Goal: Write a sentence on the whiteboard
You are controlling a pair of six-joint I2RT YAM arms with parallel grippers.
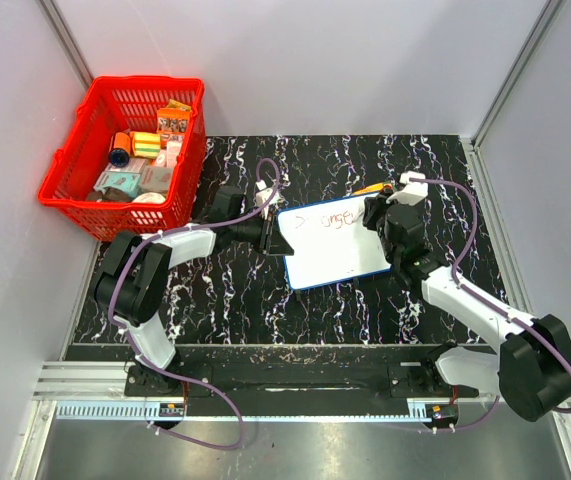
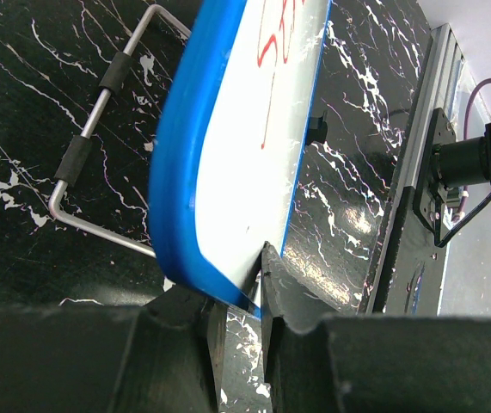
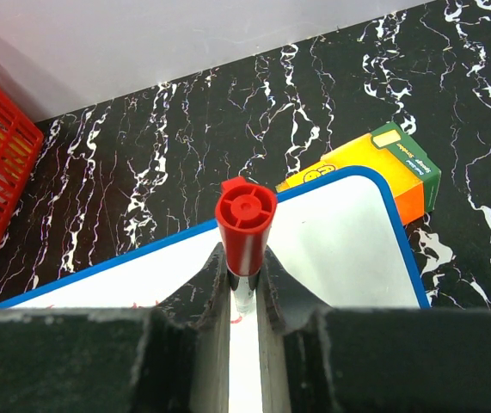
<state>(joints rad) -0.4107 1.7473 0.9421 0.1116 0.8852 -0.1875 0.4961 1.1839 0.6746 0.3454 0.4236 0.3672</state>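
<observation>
Hidden: marker tip, behind the fingers of the right gripper. Right end of the sentence, under that gripper in the top view. Part of the orange box, just beyond the same gripper, behind the whiteboard corner.

Partly hidden: bent metal rod with black sleeves, left of the left gripper, beneath the board.

Writing: red scrawl along the board's far edge, possibly "orange", not read with certainty. Box print too small to read.

Left gripper clamped on the board's blue rim. Right gripper closed on the red-capped marker, cap up, over the board. Board between the two grippers.

Surface: black table with white veining. Plain pale walls. Red basket of small packs well left of the left gripper.
</observation>
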